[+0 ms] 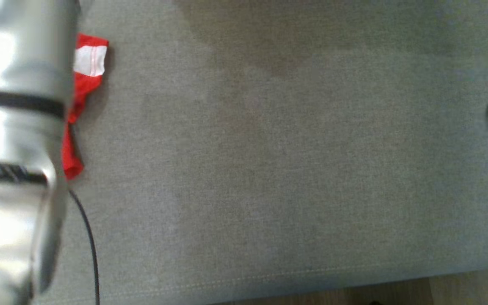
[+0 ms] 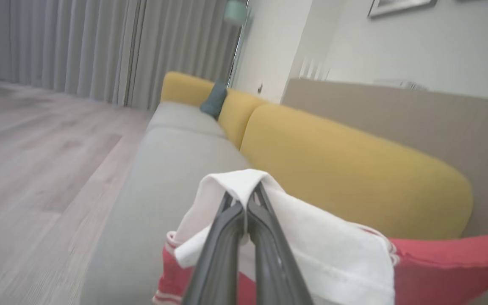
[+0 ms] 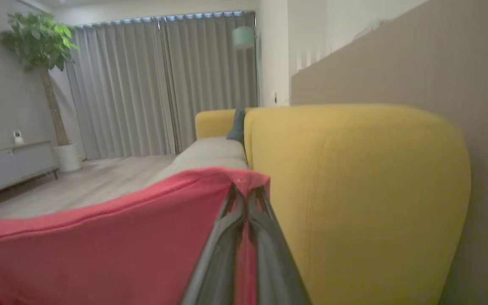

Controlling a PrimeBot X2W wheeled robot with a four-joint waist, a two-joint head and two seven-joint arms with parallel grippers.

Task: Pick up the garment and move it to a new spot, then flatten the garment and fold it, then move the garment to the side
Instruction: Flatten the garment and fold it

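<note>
The garment (image 2: 337,254) is a bright red cloth with a white panel, and thin red stripes run along the panel's hem. The left gripper (image 2: 244,199) has its two dark fingers pressed together on a fold of the white panel. The fold peaks over the fingertips like a small tent and drapes down on both sides. From there the red part runs off toward the right edge of the left wrist view, its upper edge drawn fairly straight.

The right gripper (image 3: 244,192) is likewise pinched tight, on a red corner of the same cloth. In the right wrist view the red fabric spreads away to the left in a broad sheet with a stitched seam just under its top edge.

In both wrist views the cloth hangs in front of the grey sofa seat (image 2: 163,178) and the yellow back cushion (image 2: 345,178). A small teal cushion (image 2: 214,101) sits at the far end of the sofa.

From the head camera, a blurred pale forearm (image 1: 15,148) covers the far left. The garment peeks out along the forearm's right edge, a narrow red strip with a white patch near its top, over the left side of the seat. A thin black cable (image 1: 89,237) curves down below it
</note>
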